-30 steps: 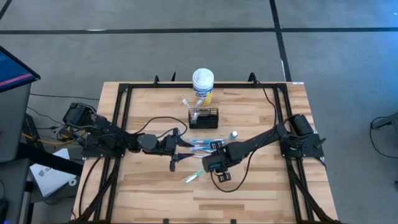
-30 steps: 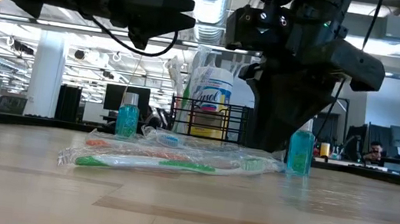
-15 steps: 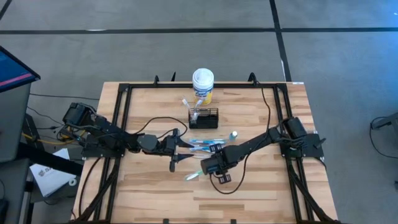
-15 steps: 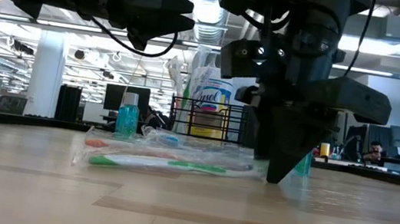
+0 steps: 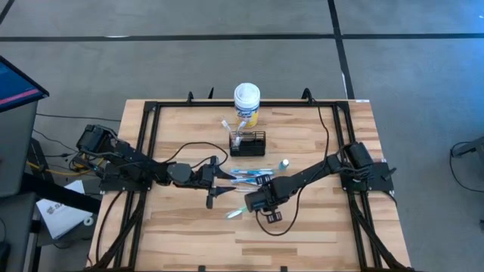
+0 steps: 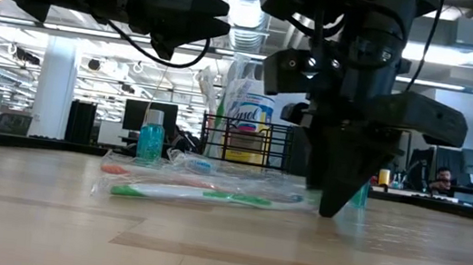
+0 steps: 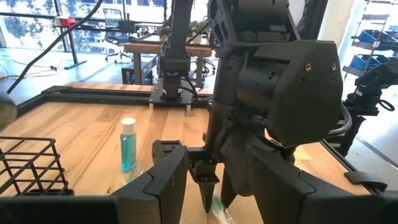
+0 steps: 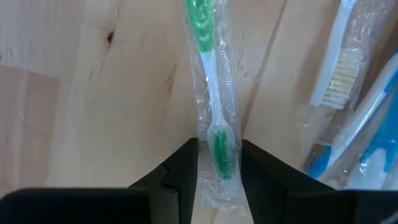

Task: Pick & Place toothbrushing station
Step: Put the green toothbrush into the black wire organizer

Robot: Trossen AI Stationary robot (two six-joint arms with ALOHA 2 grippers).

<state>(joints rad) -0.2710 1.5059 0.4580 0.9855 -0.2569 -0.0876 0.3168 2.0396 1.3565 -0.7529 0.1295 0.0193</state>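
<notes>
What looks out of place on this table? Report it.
Several wrapped toothbrushes lie loose on the table rather than in the black wire caddy. The green one lies apart, nearer the front edge, with the right gripper straddling its end. A small blue bottle stands alone nearby. Nothing spilled or damaged.

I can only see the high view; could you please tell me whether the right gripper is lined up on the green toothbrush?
Observer: Yes. Its wrist view shows the right gripper straddling the green-and-white wrapped plastic toothbrush, open, one finger on each side.
Operator: Is it down at the table?
Observer: The low view shows its tips at the wooden tabletop.
Operator: And the other arm?
Observer: The left gripper hangs open, well above the table.
</notes>
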